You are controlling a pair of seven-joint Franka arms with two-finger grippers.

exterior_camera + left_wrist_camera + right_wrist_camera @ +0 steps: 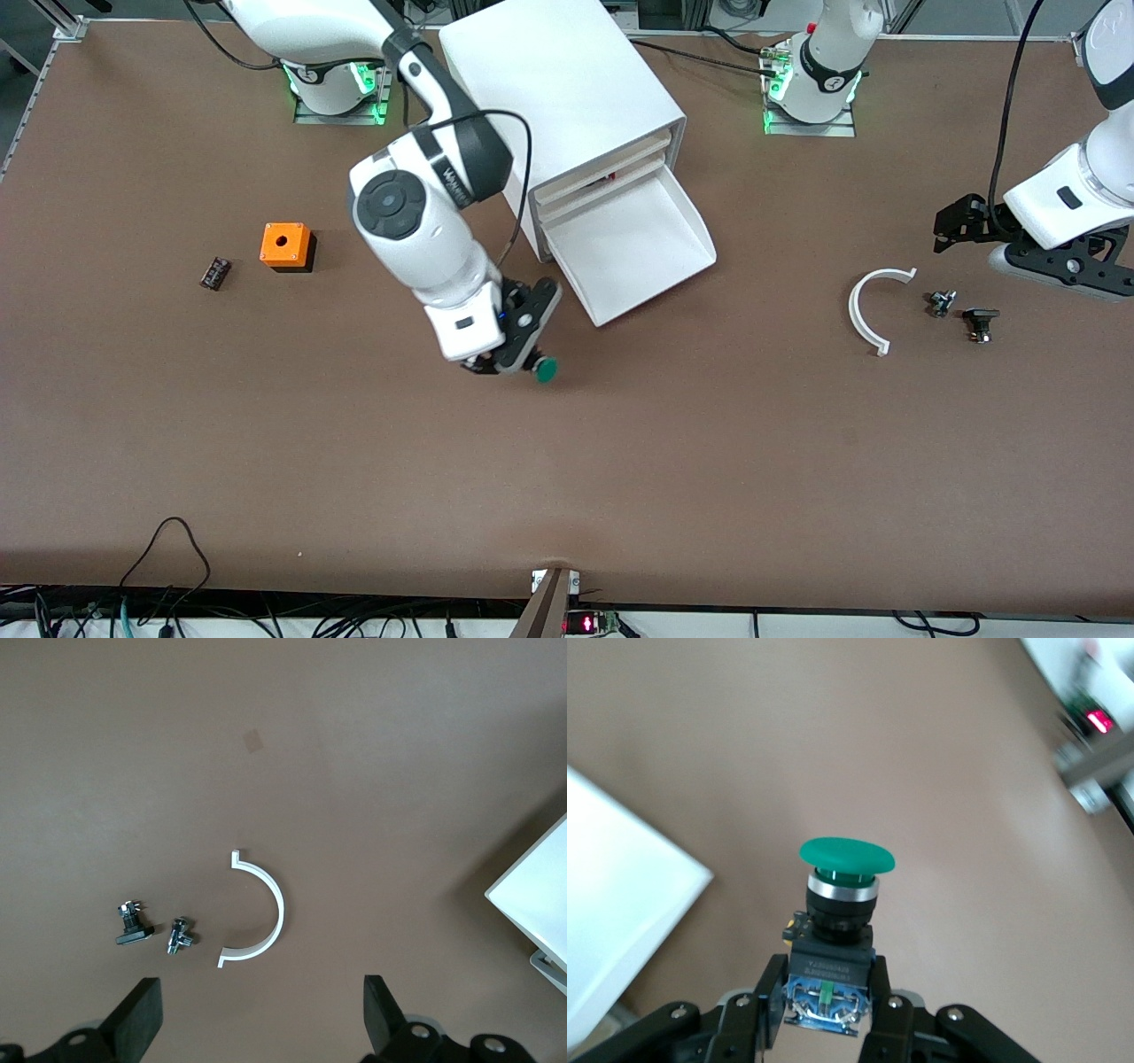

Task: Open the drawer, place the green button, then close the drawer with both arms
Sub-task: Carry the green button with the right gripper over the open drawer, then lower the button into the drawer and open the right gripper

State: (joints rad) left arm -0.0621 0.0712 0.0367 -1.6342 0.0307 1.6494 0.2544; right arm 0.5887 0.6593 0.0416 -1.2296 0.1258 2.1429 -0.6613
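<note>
While drawer open, right pincer grips button.

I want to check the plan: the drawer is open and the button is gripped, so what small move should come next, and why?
Probably carry the button toward the open drawer. The right tool is shut on it over bare table, nearer the front camera than the drawer, whose tray looks empty. The left tool waits open over the white arc piece.

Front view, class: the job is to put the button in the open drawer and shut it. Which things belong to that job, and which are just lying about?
Belong to the job:
drawer, open
button, held by right gripper
left gripper, open, waiting over the white curved piece

Lying about:
orange cube
small black part
white curved piece
two small metal parts
</note>
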